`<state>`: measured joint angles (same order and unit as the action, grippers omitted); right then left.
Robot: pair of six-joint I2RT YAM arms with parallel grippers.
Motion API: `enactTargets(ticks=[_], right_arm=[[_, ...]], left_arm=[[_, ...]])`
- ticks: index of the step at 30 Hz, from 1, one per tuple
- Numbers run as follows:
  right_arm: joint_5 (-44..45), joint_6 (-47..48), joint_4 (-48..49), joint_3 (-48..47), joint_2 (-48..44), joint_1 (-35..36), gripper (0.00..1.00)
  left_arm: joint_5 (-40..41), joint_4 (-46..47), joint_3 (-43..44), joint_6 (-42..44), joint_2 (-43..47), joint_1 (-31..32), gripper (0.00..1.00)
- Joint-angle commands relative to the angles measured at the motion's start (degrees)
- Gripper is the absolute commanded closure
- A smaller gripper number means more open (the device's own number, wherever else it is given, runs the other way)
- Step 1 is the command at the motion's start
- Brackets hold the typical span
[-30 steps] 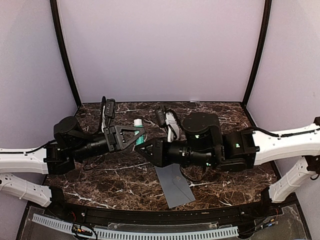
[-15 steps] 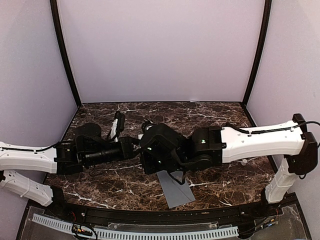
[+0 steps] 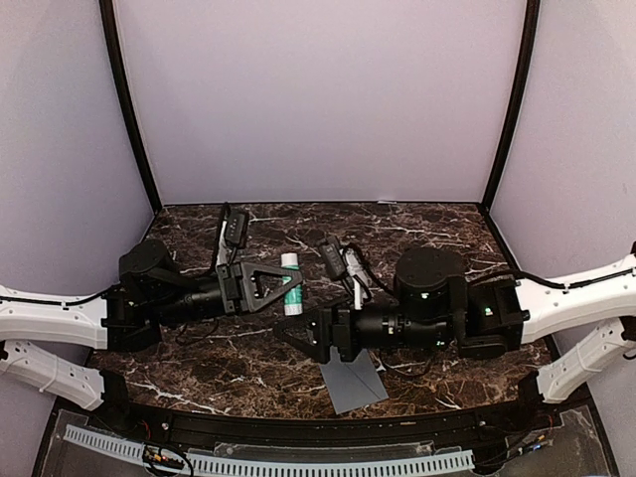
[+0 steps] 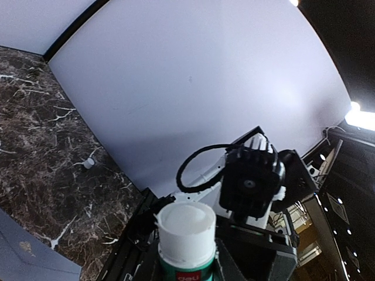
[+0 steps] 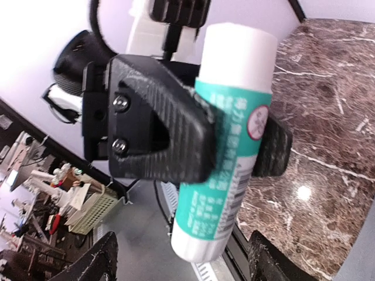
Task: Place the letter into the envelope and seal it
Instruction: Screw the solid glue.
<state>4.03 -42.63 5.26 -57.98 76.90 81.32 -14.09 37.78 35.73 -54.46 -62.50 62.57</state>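
Top external view puts the envelope [image 3: 350, 383] flat on the marble worktop [image 3: 437, 234] at lower centre of the frame, its upper part hidden behind the right arm. The right pincer [image 3: 283, 335] hangs just up and left of it. The left pincer [image 3: 282, 285] sits further up-left, well apart from the paper, with a teal-and-white glue stick [image 3: 291, 288] running up-down in the frame between its fingers.

Left wrist view catches only a grey corner of the envelope [image 4: 26, 257] in its lower left, and looks along the glue stick [image 4: 184, 231] at its round white end.

Only the right wrist view gives the grip close up: the left pincer [image 5: 228, 146] is clamped on the teal body of the glue stick [image 5: 234, 117], a black finger on each side. The right pincer [image 5: 183, 260] holds nothing; its own fingers [image 5: 96, 260] stand wide apart in the two lower corners, the stick's lower end between them without contact
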Motion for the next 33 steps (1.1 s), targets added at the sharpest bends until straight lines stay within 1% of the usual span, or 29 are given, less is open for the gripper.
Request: enactTargets(ticks=[1, 5, 10, 15, 24, 26, 29, 33], right_arm=[[-11.1, -1.2, 23.0, 8.0, -4.2, -0.6, 0.26], [-13.6, -2.3, 32.2, 11.7, -5.8, -0.7, 0.26], [-13.5, -2.6, 39.3, 13.5, -6.7, -0.7, 0.31], [-12.1, -1.9, 38.8, 12.2, -5.6, -0.7, 0.34], [-14.3, -2.4, 39.2, 10.1, -2.4, -0.7, 0.41], [-15.7, -2.2, 39.2, 9.3, -1.5, -0.7, 0.46], [-16.7, -2.1, 39.2, 8.4, -0.6, -0.7, 0.57], [-16.8, -2.1, 39.7, 8.4, -0.4, -0.7, 0.68]], left_arm=[[-11.0, 14.7, -0.5, -0.2, 0.6, 0.0, 1.00], [-15.1, 18.5, 0.0, -0.5, 0.3, 0.0, 1.00], [-16.8, 21.5, 0.1, -1.2, 0.2, 0.0, 1.00], [-17.6, 22.9, 0.3, -1.8, -0.3, 0.0, 1.00], [-18.1, 24.7, 0.5, -2.6, -1.5, 0.0, 1.00], [-18.2, 25.1, 0.6, -2.7, -1.7, 0.0, 1.00], [-18.3, 25.4, 0.7, -2.9, -2.1, 0.0, 1.00], [-18.5, 25.6, 0.8, -3.0, -2.3, 0.0, 1.00]])
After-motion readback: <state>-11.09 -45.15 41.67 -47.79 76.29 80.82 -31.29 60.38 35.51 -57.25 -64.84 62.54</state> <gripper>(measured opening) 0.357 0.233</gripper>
